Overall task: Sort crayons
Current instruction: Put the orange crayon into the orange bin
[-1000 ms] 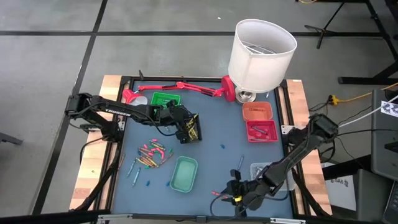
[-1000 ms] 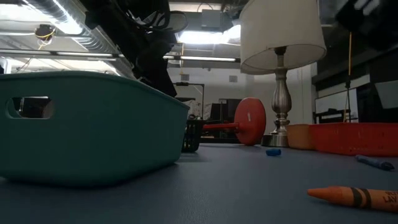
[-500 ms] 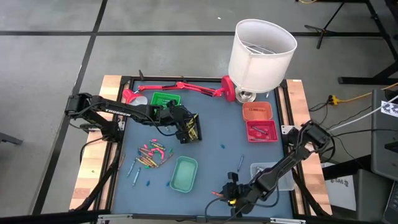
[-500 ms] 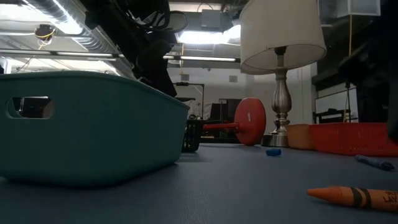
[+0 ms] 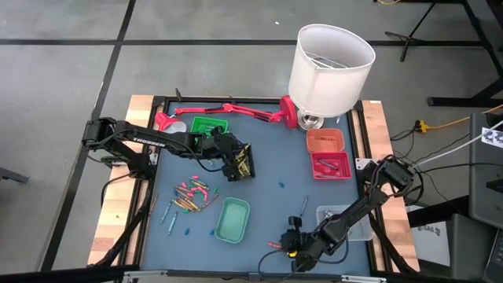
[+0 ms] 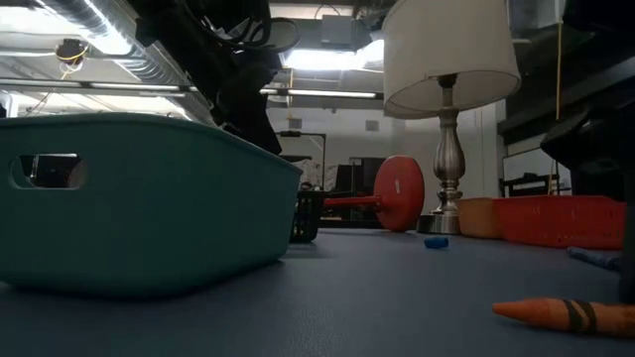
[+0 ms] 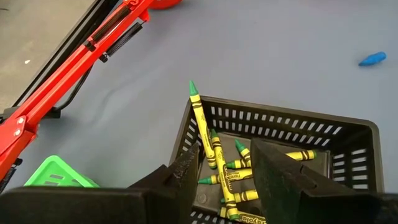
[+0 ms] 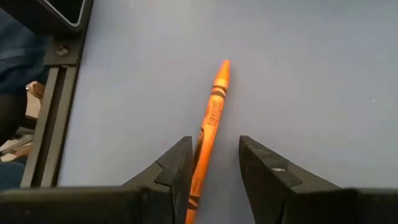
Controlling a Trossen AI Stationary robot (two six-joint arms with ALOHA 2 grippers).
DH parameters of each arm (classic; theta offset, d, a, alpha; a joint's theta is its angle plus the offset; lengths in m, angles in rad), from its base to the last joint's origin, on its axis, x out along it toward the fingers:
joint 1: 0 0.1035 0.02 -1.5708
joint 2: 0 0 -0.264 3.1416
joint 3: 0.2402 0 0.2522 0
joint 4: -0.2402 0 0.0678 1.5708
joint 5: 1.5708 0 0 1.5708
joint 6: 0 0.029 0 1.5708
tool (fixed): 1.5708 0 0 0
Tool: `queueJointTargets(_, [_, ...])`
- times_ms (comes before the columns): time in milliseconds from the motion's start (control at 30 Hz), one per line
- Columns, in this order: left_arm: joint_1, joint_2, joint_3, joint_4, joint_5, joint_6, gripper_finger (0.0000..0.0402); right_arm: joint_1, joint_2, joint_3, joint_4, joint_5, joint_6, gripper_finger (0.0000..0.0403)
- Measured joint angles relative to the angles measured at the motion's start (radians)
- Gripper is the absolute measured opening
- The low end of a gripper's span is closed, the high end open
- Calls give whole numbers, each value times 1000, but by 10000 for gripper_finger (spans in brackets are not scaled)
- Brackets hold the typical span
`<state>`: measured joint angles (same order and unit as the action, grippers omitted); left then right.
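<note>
An orange crayon [image 8: 213, 106] lies flat on the blue table near its front edge [image 5: 275, 244]. My right gripper [image 8: 214, 146] is low over it, slanting down and open, with one finger on each side of the crayon's nearer half. Left of the table's middle my left gripper [image 7: 225, 155] hangs open and empty above a black basket [image 7: 348, 134] that holds yellow and green crayons [image 7: 227, 177]. A loose pile of mixed crayons [image 5: 192, 196] lies on the table at the left, near a teal tray [image 5: 233, 220].
A white-shaded lamp [image 5: 330, 67] stands at the far right, and a red folding lamp arm [image 5: 228, 108] lies along the far edge. A green tray [image 5: 208, 126], an orange tray [image 5: 324, 141], a red tray [image 5: 330, 165] and a clear tray [image 5: 346, 220] stand around. Stray blue crayons [image 5: 305, 203] lie mid-table.
My right gripper has come down toward the table over the orange crayon and tipped a little steeper. Its dark bulk now shows at the right edge of the low view. The crayon stays on the table.
</note>
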<state>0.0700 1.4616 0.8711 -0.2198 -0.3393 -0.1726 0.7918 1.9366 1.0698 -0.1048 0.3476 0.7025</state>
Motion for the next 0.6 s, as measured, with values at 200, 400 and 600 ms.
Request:
queueJointTargets(200, [0,0,0,-4,0,0,130,0,23,3,-1,1,-1,128])
queueJointTargets(400, [0,0,0,-7,0,0,130,1,25,5,-17,30,-1,128])
queueJointTargets(600, [0,0,0,-6,0,0,130,2,26,4,-21,47,-1,110])
